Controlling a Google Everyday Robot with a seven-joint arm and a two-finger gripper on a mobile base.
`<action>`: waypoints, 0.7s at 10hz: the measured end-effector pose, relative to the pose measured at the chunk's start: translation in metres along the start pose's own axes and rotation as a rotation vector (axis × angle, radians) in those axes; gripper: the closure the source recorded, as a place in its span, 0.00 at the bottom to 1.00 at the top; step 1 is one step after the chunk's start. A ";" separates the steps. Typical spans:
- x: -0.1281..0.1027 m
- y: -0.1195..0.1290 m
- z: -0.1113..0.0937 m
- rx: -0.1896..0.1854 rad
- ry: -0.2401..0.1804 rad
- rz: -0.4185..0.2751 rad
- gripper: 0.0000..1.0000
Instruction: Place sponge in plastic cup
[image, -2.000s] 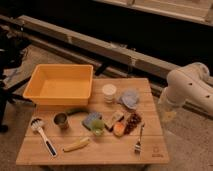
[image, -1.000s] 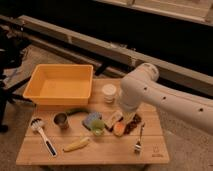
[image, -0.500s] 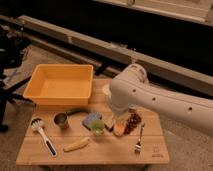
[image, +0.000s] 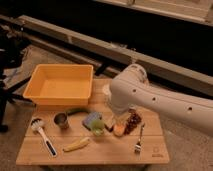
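The sponge (image: 90, 119) is a flat blue-grey pad lying on the wooden table (image: 100, 154), just left of centre. The plastic cup (image: 98, 128), small and light green, stands against the sponge's front right corner. My white arm (image: 137, 95) reaches in from the right and bends low over the table's middle, right of the sponge and cup. My gripper is hidden behind the arm's bulk; it stands open and nothing hangs from it. The sponge lies free on the table.
A yellow bin (image: 35, 90) fills the back left. A steel cup (image: 61, 120), a dish brush (image: 42, 135), a banana (image: 76, 145) and a fork (image: 139, 141) lie along the front. A tan-and-dark block (image: 120, 129) sits under the arm, and a white tub (image: 105, 91) peeks out behind it.
The arm has swung in from the right and come further left over the table's middle, now covering the cloth. No object on the table has moved.
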 end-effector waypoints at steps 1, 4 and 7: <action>-0.007 -0.009 0.004 0.007 -0.012 -0.043 0.35; -0.037 -0.050 0.022 0.021 -0.035 -0.191 0.35; -0.053 -0.085 0.058 0.022 -0.009 -0.346 0.35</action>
